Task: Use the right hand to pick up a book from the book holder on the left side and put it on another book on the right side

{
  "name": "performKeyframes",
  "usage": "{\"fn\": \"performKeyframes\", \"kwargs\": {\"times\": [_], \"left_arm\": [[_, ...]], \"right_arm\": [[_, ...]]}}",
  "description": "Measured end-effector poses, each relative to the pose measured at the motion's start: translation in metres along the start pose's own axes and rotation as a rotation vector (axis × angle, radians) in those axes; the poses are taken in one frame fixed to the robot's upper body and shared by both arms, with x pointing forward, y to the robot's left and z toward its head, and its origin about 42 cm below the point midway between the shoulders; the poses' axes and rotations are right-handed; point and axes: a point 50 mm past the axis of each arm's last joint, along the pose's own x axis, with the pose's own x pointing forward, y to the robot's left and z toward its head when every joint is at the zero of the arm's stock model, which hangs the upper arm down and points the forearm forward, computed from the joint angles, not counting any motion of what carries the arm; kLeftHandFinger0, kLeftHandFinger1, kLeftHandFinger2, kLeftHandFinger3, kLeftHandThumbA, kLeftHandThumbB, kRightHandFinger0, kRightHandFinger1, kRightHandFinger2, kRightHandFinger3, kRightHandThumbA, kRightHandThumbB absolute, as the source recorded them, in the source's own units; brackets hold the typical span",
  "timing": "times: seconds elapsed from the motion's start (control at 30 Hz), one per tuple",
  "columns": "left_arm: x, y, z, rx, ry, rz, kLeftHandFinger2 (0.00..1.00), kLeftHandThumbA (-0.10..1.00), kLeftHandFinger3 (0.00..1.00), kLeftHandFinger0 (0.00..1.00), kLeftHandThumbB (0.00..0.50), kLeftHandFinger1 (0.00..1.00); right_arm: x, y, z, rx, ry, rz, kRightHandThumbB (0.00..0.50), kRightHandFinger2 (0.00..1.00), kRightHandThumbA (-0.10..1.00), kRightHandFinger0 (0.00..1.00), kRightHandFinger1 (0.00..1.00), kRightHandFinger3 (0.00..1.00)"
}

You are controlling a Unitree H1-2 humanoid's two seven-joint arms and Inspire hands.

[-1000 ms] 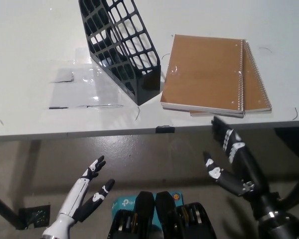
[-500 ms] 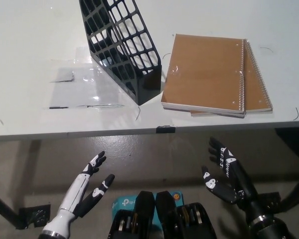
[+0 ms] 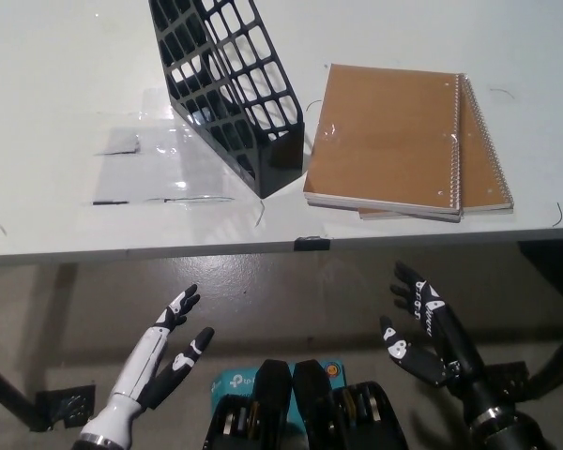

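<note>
Risk now seems slight, since the black right hand (image 3: 422, 328) hangs below the table (image 3: 56, 56) edge with fingers spread and nothing held; the white left hand (image 3: 164, 361) rests low at the other side, equally splayed and empty; a careless sweep upward could nudge the stack askew. Two brown spiral-bound books (image 3: 403, 141) lie stacked on the right, the upper slightly offset from the lower, just beside the black mesh book holder (image 3: 230, 89), which looks empty.
</note>
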Motion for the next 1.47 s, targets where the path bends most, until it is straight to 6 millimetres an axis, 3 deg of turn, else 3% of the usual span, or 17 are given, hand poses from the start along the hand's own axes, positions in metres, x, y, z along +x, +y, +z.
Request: {"fn": "performKeyframes", "kwargs": {"times": [0.3, 0.47, 0.57, 0.87, 1.17, 1.27, 1.47], "left_arm": [[0.0004, 0.0002, 0.0002, 0.0, -0.001, 0.0, 1.0, 0.99, 1.0, 1.0, 0.13, 1.0], [0.0004, 0.0002, 0.0002, -0.004, -0.001, 0.001, 1.0, 1.0, 1.0, 1.0, 0.137, 1.0], [0.0004, 0.0002, 0.0, -0.007, 0.0, 0.002, 1.0, 1.0, 1.0, 1.0, 0.145, 1.0], [0.0001, 0.0004, -0.0003, -0.024, 0.0, 0.006, 1.0, 1.0, 1.0, 1.0, 0.106, 1.0], [-0.0002, -0.0003, -0.0021, -0.035, 0.001, 0.006, 1.0, 1.0, 1.0, 1.0, 0.088, 1.0], [-0.0003, -0.0002, -0.0021, -0.037, -0.001, 0.006, 1.0, 1.0, 1.0, 1.0, 0.114, 1.0], [-0.0003, -0.0001, -0.002, -0.04, -0.001, 0.007, 1.0, 1.0, 1.0, 1.0, 0.101, 1.0]], "right_arm": [[0.0062, -0.0007, 0.003, -0.02, -0.008, 0.01, 0.134, 1.0, 0.34, 0.86, 0.89, 1.0], [0.0062, -0.002, 0.0022, -0.038, -0.004, 0.02, 0.154, 1.0, 0.37, 0.86, 0.88, 1.0], [0.0056, -0.003, 0.0006, -0.048, 0.002, 0.026, 0.143, 0.99, 0.32, 0.85, 0.87, 1.0], [0.0054, 0.0033, -0.0021, -0.068, 0.012, 0.057, 0.11, 0.97, 0.19, 0.87, 0.88, 1.0], [0.0041, 0.0013, -0.0031, -0.103, 0.016, 0.074, 0.11, 1.0, 0.21, 0.93, 0.93, 1.0], [0.0039, 0.0025, -0.0031, -0.115, 0.013, 0.083, 0.109, 0.99, 0.2, 0.93, 0.92, 1.0], [0.0033, 0.0025, -0.0033, -0.14, 0.007, 0.097, 0.111, 0.99, 0.21, 0.92, 0.92, 1.0]]}}
